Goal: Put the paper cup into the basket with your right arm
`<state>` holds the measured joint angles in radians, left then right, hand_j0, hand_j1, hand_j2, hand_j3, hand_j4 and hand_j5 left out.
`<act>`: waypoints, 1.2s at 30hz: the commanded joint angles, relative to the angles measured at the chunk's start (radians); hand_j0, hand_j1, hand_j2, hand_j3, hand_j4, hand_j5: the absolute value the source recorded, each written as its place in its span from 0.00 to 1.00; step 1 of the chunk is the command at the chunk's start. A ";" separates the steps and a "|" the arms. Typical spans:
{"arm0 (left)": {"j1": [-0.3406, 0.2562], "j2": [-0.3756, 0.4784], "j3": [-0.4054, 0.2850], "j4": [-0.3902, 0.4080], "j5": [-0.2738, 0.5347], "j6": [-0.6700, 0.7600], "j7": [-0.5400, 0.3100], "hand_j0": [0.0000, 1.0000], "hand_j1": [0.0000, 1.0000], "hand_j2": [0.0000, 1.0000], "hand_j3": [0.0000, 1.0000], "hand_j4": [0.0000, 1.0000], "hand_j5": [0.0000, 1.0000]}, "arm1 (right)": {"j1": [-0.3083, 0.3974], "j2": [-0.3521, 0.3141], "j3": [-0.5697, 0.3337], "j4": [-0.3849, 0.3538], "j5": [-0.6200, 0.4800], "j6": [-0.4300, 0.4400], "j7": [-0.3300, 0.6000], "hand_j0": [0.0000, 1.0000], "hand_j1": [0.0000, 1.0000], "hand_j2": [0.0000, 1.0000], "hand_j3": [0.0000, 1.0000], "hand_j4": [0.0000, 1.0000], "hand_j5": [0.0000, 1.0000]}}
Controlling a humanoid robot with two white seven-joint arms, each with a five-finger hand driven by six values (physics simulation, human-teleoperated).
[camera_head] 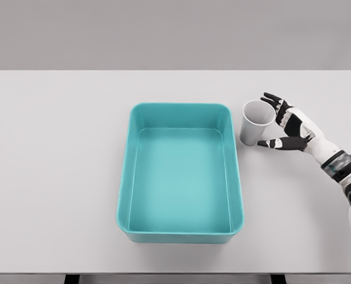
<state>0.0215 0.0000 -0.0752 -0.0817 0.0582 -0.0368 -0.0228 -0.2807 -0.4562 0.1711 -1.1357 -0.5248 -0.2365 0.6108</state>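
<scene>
A white paper cup stands upright on the table just right of the teal basket, near the basket's far right corner. My right hand reaches in from the lower right and sits beside the cup. Its fingers curve behind the cup's rim and the thumb points at its base. The fingers are spread and do not close around the cup. The basket holds nothing. The left arm is out of view.
The white table spreads around the basket, with its front edge close to the basket's near wall and its right edge just beyond my forearm.
</scene>
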 commanded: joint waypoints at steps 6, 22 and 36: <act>0.000 0.000 0.000 0.000 0.000 0.000 0.000 1.00 1.00 1.00 1.00 1.00 1.00 | -0.008 0.004 -0.002 0.033 -0.006 -0.001 0.000 1.00 1.00 1.00 1.00 1.00 1.00; 0.000 0.000 0.000 -0.001 0.000 0.000 0.000 1.00 1.00 1.00 1.00 1.00 1.00 | -0.015 0.019 0.001 0.054 -0.004 0.000 0.000 1.00 1.00 1.00 1.00 1.00 1.00; 0.000 0.000 0.000 -0.001 0.000 0.000 0.000 1.00 1.00 1.00 1.00 1.00 1.00 | -0.031 0.036 0.018 0.045 0.002 0.008 0.000 1.00 1.00 1.00 1.00 1.00 1.00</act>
<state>0.0215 0.0000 -0.0752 -0.0818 0.0582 -0.0368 -0.0228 -0.3114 -0.4253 0.1853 -1.0897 -0.5185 -0.2289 0.6108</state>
